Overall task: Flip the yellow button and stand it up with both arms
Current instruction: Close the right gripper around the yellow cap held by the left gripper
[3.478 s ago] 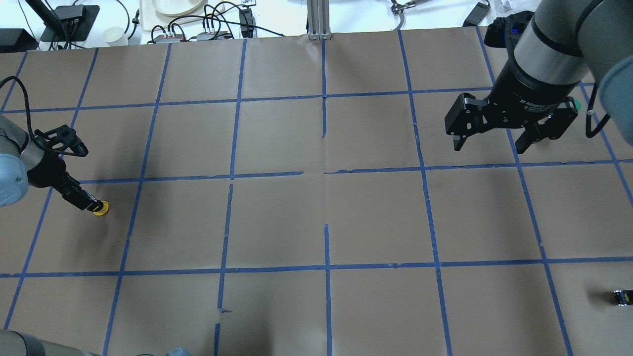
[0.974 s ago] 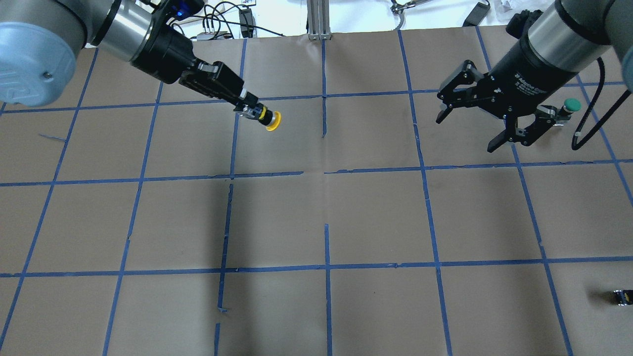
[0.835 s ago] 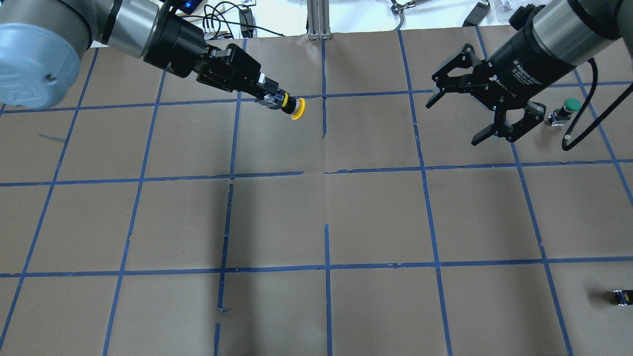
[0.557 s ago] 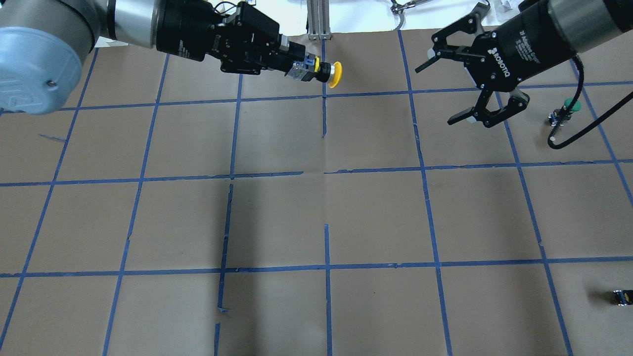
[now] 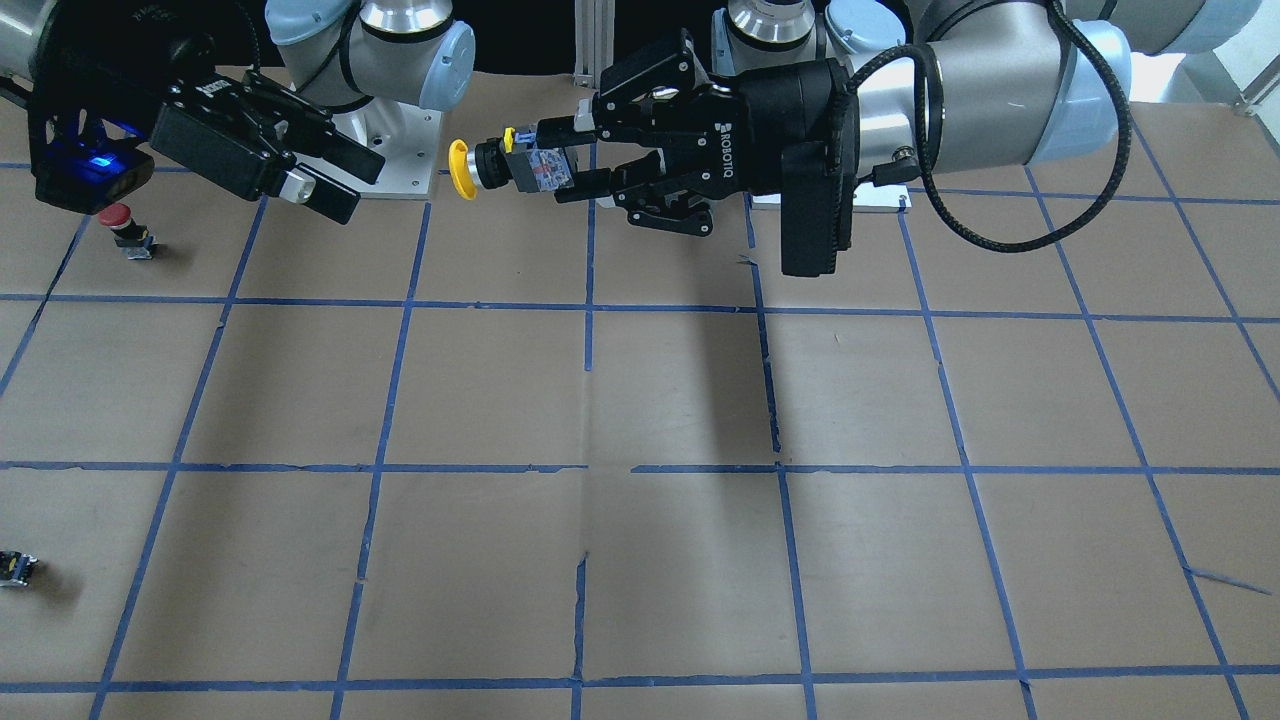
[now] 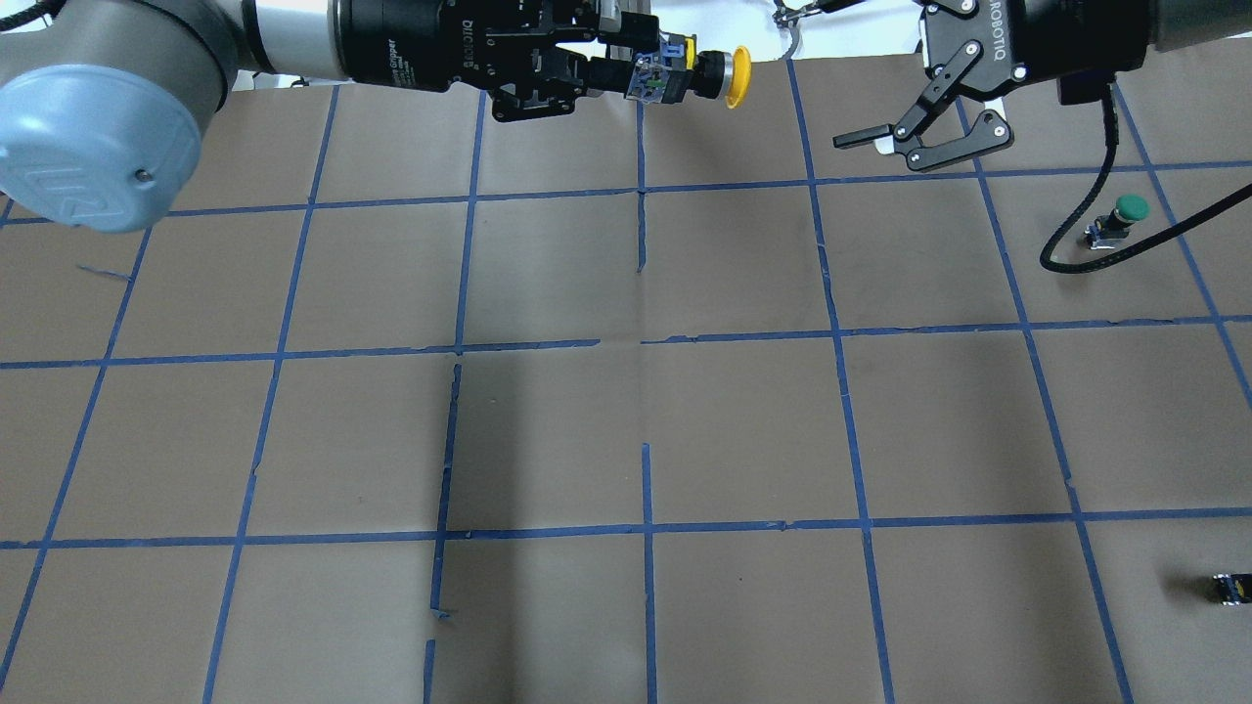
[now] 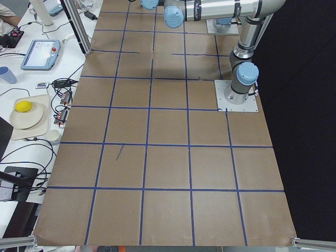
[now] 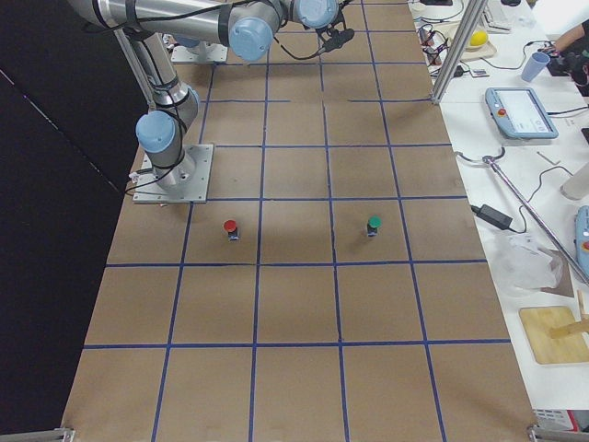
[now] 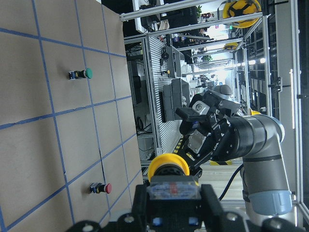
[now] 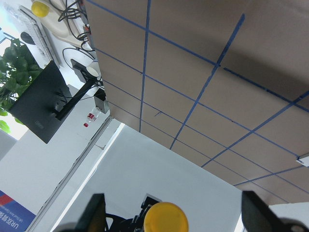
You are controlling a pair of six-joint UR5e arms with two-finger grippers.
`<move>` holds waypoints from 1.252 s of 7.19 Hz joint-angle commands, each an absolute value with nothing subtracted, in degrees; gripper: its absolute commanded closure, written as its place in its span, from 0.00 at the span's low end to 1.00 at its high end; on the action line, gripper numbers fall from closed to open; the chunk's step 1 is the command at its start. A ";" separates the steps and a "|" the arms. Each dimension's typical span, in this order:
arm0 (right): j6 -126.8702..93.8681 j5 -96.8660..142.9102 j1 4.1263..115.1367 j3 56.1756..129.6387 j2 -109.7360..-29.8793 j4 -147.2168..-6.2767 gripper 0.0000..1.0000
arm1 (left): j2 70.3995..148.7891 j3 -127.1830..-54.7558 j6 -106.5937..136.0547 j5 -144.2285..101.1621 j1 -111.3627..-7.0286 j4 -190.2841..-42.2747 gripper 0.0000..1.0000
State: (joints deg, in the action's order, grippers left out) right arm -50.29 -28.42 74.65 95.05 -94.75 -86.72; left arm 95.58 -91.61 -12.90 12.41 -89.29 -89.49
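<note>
My left gripper is shut on the grey base of the yellow button and holds it level, high over the table's far middle, with the cap pointing at my right gripper. The right gripper is open and empty, a short gap from the cap. In the front view the yellow button sits in the left gripper, and the open right gripper faces it. The left wrist view shows the cap in front of the right gripper. The right wrist view shows the cap between its spread fingers.
A green-capped button stands on the table's right side. A red-capped button stands on the right side too, near the robot's base. Its small black base shows at the near right edge of the top view. Brown paper with blue tape lines covers the table.
My left arm lifted the yellow button from the table's left side, carried it up to the far middle and turned it level. My open right gripper rose and swung toward it.
</note>
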 commanded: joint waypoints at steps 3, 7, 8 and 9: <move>-50.98 -25.31 77.86 95.62 -95.10 -86.84 0.00 | 95.63 -91.58 -12.74 10.90 -89.38 -89.38 0.95; -51.15 -23.29 79.54 95.71 -94.92 -86.84 0.01 | 95.45 -91.49 -11.95 10.81 -89.38 -89.38 0.95; -51.15 -23.20 79.71 95.71 -94.75 -86.75 0.01 | 95.54 -91.67 -11.95 10.90 -89.38 -89.30 0.95; -51.15 -23.29 79.89 95.71 -94.57 -86.84 0.01 | 95.71 -91.58 -12.04 10.81 -89.38 -89.30 0.95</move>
State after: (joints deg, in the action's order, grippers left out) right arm -51.15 -23.33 79.63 95.70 -94.76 -86.80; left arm 95.57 -91.58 -12.00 10.84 -89.39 -89.32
